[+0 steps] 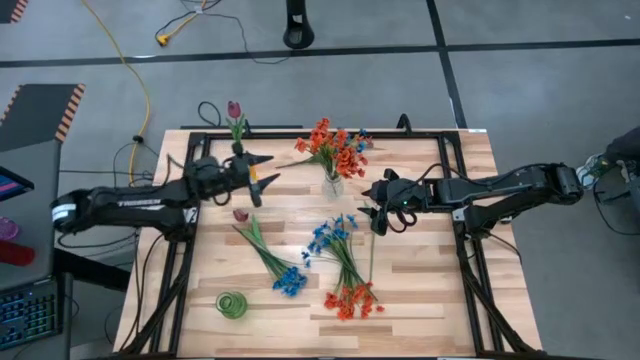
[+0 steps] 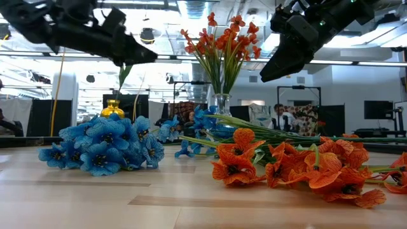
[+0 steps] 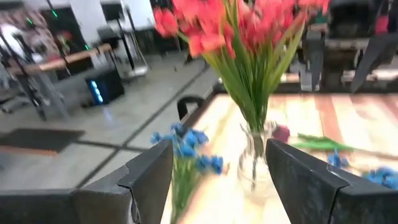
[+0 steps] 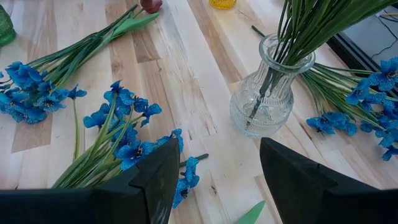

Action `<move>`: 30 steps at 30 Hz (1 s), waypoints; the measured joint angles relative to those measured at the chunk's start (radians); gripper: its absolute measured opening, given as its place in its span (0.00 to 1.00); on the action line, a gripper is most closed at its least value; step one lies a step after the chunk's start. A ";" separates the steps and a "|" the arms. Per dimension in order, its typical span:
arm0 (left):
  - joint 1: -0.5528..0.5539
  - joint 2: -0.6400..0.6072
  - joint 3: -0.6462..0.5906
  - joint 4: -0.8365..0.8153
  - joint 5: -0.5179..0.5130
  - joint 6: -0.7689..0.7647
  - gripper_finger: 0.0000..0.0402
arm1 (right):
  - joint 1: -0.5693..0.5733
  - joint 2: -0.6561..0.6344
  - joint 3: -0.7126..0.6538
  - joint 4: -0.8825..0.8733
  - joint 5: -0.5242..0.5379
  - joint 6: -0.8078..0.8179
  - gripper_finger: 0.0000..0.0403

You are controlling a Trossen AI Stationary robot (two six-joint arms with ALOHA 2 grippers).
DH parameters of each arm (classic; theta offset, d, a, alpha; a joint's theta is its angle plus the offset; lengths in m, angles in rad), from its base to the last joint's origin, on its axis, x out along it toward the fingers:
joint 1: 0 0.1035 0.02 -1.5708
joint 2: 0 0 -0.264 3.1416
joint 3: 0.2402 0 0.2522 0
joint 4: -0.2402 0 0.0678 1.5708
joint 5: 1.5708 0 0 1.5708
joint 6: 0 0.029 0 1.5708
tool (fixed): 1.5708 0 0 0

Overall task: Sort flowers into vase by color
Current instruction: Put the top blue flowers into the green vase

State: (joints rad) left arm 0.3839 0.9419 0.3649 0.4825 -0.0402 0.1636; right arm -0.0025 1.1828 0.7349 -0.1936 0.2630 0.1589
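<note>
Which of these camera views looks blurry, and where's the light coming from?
Left wrist view: soft all over, the orange-red flowers and glass vase smeared. Right wrist view: sharp. Low view: backlit by bright ceiling lights, arms in silhouette. High view: evenly lit.

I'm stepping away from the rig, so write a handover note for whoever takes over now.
Left gripper: fingers open, empty, raised beside the clear glass vase.
Right gripper: fingers open, empty, raised on the vase's other side.
Done: an orange-red bunch stands in the clear vase; one maroon tulip stands in a yellow vase at the far edge.
Left: on the table lie blue sprigs, more blue sprigs, orange-red sprigs and a maroon tulip. The green vase holds nothing.
</note>
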 joint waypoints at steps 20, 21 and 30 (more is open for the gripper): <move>-0.048 0.466 0.337 -0.210 -0.210 0.065 0.61 | 0.000 0.000 0.000 0.000 0.000 0.000 0.62; -0.048 0.486 0.348 -0.211 -0.212 0.066 0.61 | 0.000 0.000 0.000 -0.001 0.000 0.000 0.62; -0.048 0.612 0.396 -0.254 -0.248 0.117 0.61 | 0.000 0.000 0.000 -0.001 0.000 0.000 0.62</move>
State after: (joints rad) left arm 0.3359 1.5544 0.7613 0.2287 -0.2884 0.2810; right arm -0.0021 1.1828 0.7349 -0.1944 0.2630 0.1585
